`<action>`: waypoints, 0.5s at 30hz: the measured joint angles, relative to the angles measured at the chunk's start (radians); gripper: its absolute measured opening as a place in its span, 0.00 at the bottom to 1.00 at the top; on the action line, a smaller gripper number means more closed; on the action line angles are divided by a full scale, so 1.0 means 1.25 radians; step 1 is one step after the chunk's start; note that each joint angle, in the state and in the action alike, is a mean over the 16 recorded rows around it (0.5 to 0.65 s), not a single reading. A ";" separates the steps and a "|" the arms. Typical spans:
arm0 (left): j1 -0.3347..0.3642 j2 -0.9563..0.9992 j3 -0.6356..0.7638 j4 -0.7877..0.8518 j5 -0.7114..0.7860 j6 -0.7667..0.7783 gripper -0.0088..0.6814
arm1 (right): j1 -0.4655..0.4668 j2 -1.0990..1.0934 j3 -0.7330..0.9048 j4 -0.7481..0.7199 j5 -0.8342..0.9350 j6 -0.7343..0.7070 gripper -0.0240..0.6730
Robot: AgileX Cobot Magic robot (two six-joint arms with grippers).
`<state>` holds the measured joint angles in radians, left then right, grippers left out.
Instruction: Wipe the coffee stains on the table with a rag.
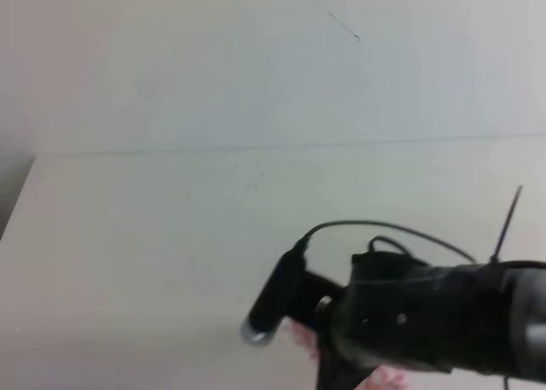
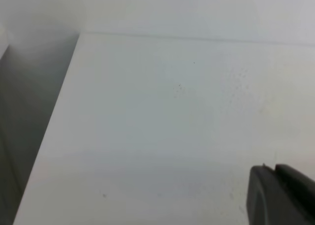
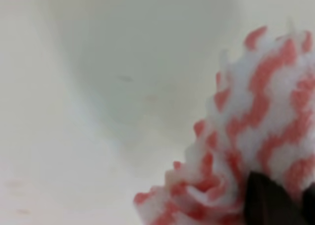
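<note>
The pink-and-white zigzag rag (image 3: 256,116) fills the lower right of the right wrist view, bunched and pressed onto the white table (image 3: 98,87). My right gripper (image 3: 288,203) is shut on it, with one dark fingertip (image 3: 263,200) showing. In the high view the black right arm (image 1: 426,317) hangs low over the table's (image 1: 153,253) front right and pink rag bits (image 1: 303,339) peek out under it. No orange-brown puddle shows; only faint specks (image 1: 254,175) mark the tabletop. One black part of my left gripper (image 2: 283,198) shows in the left wrist view's corner.
The table's left edge (image 2: 54,126) drops to a grey gap. The pale wall (image 1: 256,66) meets the table's far edge. A black cable (image 1: 384,228) loops above the right arm. Faint specks (image 2: 236,80) also dot the table in the left wrist view.
</note>
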<state>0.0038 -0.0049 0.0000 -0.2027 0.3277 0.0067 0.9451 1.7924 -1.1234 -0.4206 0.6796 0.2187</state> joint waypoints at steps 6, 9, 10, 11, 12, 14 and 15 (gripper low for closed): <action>0.000 0.000 0.000 0.000 0.000 0.000 0.01 | -0.175 -0.030 0.029 -0.154 -0.081 0.104 0.08; 0.000 -0.001 0.000 0.000 0.000 0.000 0.01 | -0.267 -0.013 0.018 -0.185 -0.115 0.132 0.08; 0.000 -0.003 0.000 0.000 0.000 0.000 0.01 | -0.295 -0.003 0.009 -0.187 -0.124 0.137 0.08; 0.000 -0.004 0.000 0.000 0.000 0.000 0.01 | -0.320 0.008 -0.001 -0.187 -0.133 0.140 0.08; 0.000 -0.004 0.000 0.000 0.000 0.000 0.01 | -0.343 0.019 -0.012 -0.184 -0.142 0.142 0.08; 0.000 -0.005 0.000 0.000 0.000 0.000 0.01 | -0.385 0.043 -0.038 -0.173 -0.159 0.144 0.08; 0.000 -0.005 0.000 0.000 0.000 0.000 0.01 | -0.400 0.057 -0.052 -0.164 -0.164 0.143 0.08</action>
<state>0.0040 -0.0115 0.0000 -0.2027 0.3277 0.0067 0.4449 1.8637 -1.1883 -0.6253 0.4743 0.3979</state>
